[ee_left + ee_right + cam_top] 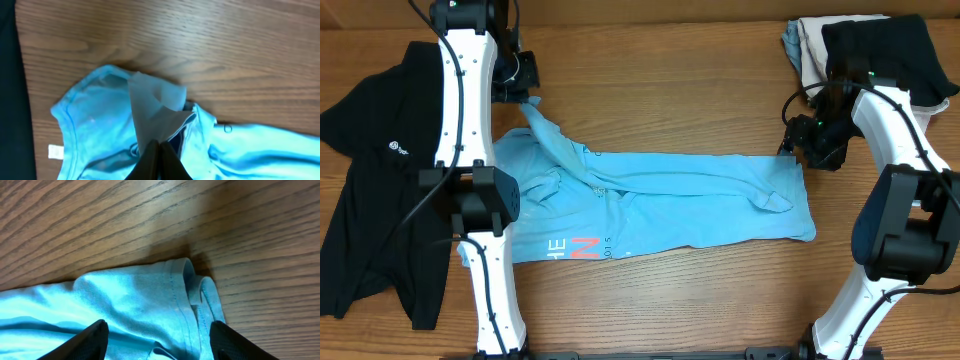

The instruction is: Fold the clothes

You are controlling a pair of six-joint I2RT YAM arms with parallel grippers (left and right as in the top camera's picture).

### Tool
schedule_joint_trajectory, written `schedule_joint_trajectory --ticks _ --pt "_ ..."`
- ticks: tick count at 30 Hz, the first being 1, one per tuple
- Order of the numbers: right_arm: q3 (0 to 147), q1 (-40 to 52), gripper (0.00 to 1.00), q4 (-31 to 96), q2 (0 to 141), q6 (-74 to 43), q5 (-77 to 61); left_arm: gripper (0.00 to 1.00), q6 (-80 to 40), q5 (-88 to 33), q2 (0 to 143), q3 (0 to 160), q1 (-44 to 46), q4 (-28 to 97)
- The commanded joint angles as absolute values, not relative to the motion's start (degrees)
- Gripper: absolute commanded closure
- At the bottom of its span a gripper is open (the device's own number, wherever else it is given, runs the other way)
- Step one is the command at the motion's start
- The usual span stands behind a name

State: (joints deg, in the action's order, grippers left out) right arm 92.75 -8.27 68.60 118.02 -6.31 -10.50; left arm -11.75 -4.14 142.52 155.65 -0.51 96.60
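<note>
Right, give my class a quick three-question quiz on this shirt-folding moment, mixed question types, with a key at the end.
1. True or false: the left pincer is shut on a fold of the light blue T-shirt.
2. Multiple choice: the right pincer is A) shut on a sleeve, B) open over the T-shirt's edge, C) resting on bare wood away from all cloth.
3. Fill in: the other shirt, spread out on the far side of the left arm, is ____ in colour.

Key: 1 true; 2 B; 3 black.
</note>
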Motion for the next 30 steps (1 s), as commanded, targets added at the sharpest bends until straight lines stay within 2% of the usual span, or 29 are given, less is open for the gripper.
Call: schedule_joint_trajectory --ticks 1,9,16,30 --pt "92.58 -8.75 0.32 69.14 116.46 -5.45 -11.68 0.96 -10.46 -4.6 135.48 150.28 -0.73 96.84" --pt "92.58 -8.75 0.32 69.32 116.49 -4.67 -11.7 0.96 -10.48 -0.86 128.79 128.33 -0.78 96.84" --pt "92.58 -8.75 0.31 69.23 116.49 -4.67 -11.7 0.96 -8.78 0.67 128.46 114.32 -0.73 96.84" --pt "92.58 -8.75 0.28 68.79 116.49 -4.67 -11.7 0.96 -8.82 6.31 128.46 102.85 -0.34 96.88"
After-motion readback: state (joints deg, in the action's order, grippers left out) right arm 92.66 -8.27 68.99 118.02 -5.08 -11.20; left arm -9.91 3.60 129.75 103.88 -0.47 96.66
